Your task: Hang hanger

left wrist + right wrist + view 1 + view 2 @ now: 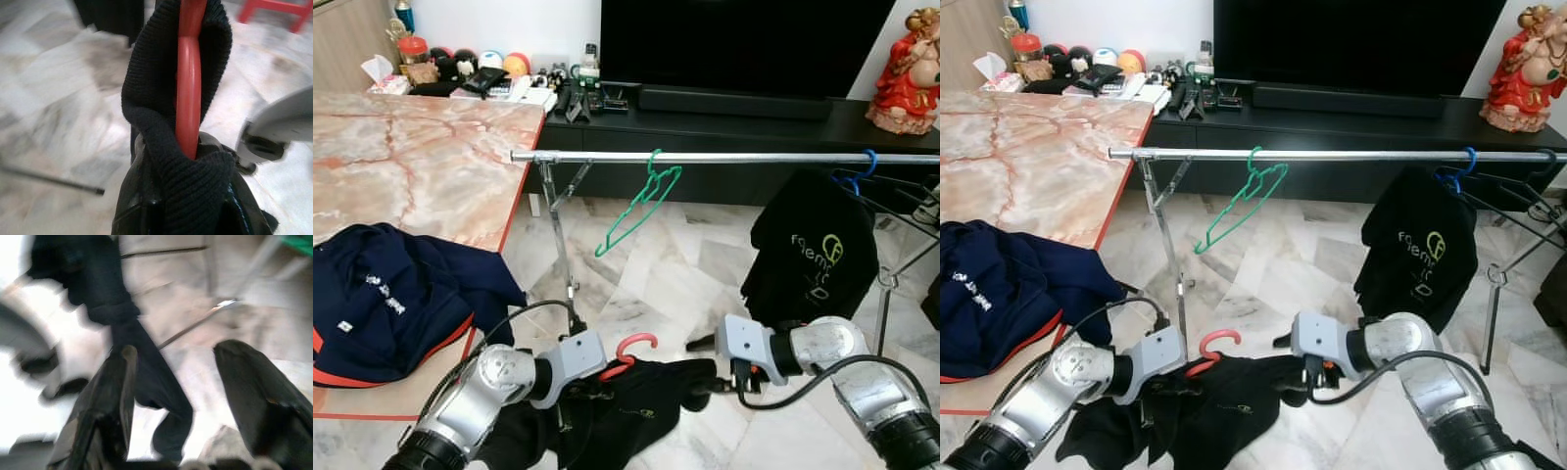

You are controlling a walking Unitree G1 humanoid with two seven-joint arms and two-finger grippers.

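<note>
Fingers of the left gripper (188, 161) were clamped on the red plastic hanger (631, 352) through the black garment's (636, 411) collar, right gripper (176, 382) fingers gaped empty nearby; best lift hook level toward silver metal rail (724, 157), clear of green wire hanger (641, 211).

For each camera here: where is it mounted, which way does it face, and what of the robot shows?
Eye views: head, forward-down at rail; both arms show.
Left wrist: along the left tool, shut on red hanger inside black garment.
Right wrist: along the open right tool, at floor.
Shared: that garment, in all views.
</note>
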